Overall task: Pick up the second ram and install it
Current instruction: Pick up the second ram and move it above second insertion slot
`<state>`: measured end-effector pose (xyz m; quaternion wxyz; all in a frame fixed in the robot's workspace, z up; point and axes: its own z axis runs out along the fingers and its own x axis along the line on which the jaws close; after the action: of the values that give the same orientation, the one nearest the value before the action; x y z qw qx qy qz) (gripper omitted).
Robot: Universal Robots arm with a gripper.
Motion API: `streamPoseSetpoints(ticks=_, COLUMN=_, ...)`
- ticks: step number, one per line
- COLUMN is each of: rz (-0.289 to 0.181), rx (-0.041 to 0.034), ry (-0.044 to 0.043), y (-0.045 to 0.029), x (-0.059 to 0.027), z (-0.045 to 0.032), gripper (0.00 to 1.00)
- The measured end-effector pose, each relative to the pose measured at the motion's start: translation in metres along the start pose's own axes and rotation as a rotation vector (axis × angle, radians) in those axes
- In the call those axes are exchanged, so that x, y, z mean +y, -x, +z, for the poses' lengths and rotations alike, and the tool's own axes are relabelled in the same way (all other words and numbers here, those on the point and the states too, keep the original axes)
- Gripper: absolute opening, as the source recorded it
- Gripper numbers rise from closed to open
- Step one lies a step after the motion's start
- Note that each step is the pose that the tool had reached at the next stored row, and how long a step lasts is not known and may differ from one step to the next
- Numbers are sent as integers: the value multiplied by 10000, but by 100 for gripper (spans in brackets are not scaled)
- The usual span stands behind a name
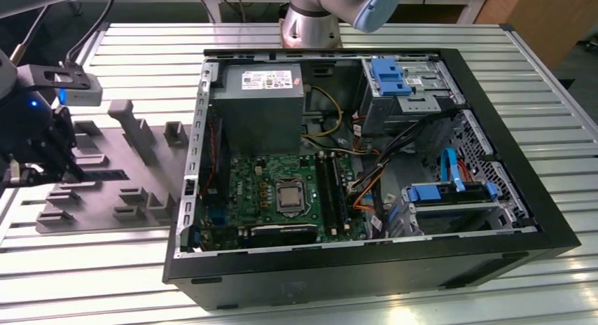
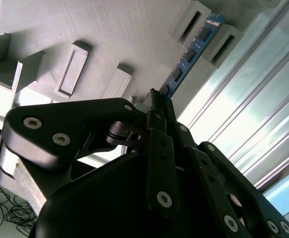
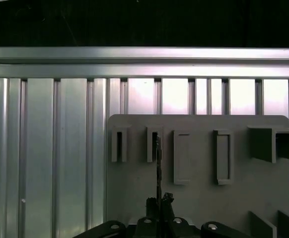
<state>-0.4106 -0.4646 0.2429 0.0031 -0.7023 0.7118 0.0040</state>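
Gripper: the gripper [image 2: 158, 99] stands narrow, its fingers pinched on the near end of the second ram [image 2: 191, 55].
Second ram: it runs straight out from the fingertips, and its far end is held in the air above the grey holder [image 2: 109, 34].
Why this hold: the fingers press the strip's flat faces while it stands on edge, which looks meant to keep it true to a narrow slot.
Why the holder: its upright pockets appear made to offer each part on edge, with both faces free for the fingers.
Second wrist view adds: the blue-green face, the row of dark chips, and the fingers meeting on the board.
First wrist view adds: the strip seen edge-on as a thin dark line from the fingertips ahead over the holder, which shows how squarely it is held.
Exterior view adds: the wider setting, with the gripper over the holder on the slatted table [image 1: 94, 269]. The open computer case [image 1: 374, 276] and its black memory slots [image 1: 329, 188] lie well apart from the gripper.
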Motion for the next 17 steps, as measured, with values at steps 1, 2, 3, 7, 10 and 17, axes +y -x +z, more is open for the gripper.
streamPoseSetpoints(ticks=1, rz=0, rx=-1, ry=-1, y=0, x=0, z=-6, gripper=14)
streamPoseSetpoints(ticks=2, rz=0, rx=0, ry=0, y=0, x=0, z=-14, gripper=14)
streamPoseSetpoints(ticks=3, rz=0, rx=-1, ry=-2, y=0, x=0, z=-20, gripper=14)
streamPoseSetpoints(ticks=7, rz=0, rx=0, ry=-1, y=1, x=0, z=-46, gripper=14)
streamPoseSetpoints(ticks=10, rz=0, rx=-1, ry=-2, y=1, x=0, z=-62, gripper=14)
streamPoseSetpoints(ticks=17, rz=0, rx=-1, ry=-1, y=1, x=0, z=-100, gripper=14)
